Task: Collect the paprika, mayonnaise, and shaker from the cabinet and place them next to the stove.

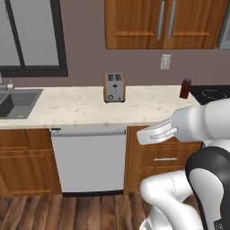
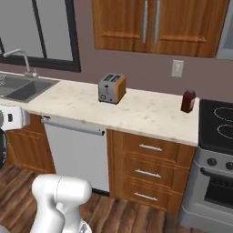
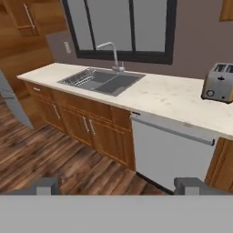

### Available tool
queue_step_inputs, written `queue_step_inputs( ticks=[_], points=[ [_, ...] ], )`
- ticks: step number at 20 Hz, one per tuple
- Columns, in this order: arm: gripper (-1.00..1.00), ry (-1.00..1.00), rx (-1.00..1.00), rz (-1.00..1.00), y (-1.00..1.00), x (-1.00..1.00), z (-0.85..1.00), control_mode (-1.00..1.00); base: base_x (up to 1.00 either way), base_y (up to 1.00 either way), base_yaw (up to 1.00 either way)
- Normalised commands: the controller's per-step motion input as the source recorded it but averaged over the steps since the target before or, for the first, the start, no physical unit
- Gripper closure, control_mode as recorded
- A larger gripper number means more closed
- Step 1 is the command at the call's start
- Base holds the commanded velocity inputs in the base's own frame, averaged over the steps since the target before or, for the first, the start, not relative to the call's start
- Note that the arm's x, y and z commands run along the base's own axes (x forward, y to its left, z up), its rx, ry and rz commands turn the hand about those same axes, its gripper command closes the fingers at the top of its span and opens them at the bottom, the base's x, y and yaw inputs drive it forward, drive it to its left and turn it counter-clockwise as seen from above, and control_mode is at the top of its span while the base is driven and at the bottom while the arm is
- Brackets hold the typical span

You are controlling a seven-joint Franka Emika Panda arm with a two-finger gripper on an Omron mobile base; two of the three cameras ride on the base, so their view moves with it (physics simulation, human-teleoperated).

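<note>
The paprika [image 2: 188,101] stands upright on the table [image 2: 136,111], just beside the stove [image 2: 218,125]. The cabinet [image 2: 157,25] above is closed. The claw [image 3: 117,185] hangs released and empty, facing the sink [image 3: 102,81].

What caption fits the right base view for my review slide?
Paprika bottle stands on the counter beside the stove; toaster mid-counter, wall cabinet doors closed.

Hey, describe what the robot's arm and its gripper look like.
The arm has glossy white rounded segments with dark, nearly black joint sections. No cables are visible. The gripper shows two small dark grey, blocky fingertips.
</note>
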Motion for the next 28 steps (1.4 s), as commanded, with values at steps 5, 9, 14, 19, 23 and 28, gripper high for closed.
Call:
queue_step_inputs(
  ticks=[5,9,14,19,23,28],
  points=[
    [-1.00,0.00,0.00,0.00,0.00,0.00,0.00,1.00,0.00,1.00,0.13],
    [-1.00,0.00,0.00,0.00,0.00,0.00,0.00,1.00,0.00,1.00,0.14],
    [-1.00,0.00,0.00,0.00,0.00,0.00,0.00,1.00,0.00,1.00,0.14],
    [-1.00,0.00,0.00,0.00,0.00,0.00,0.00,1.00,0.00,1.00,0.14],
    [-1.00,0.00,0.00,0.00,0.00,0.00,0.00,1.00,0.28,1.00,0.09],
    [-1.00,0.00,0.00,0.00,0.00,0.00,0.00,1.00,0.65,1.00,0.05]
  ],
)
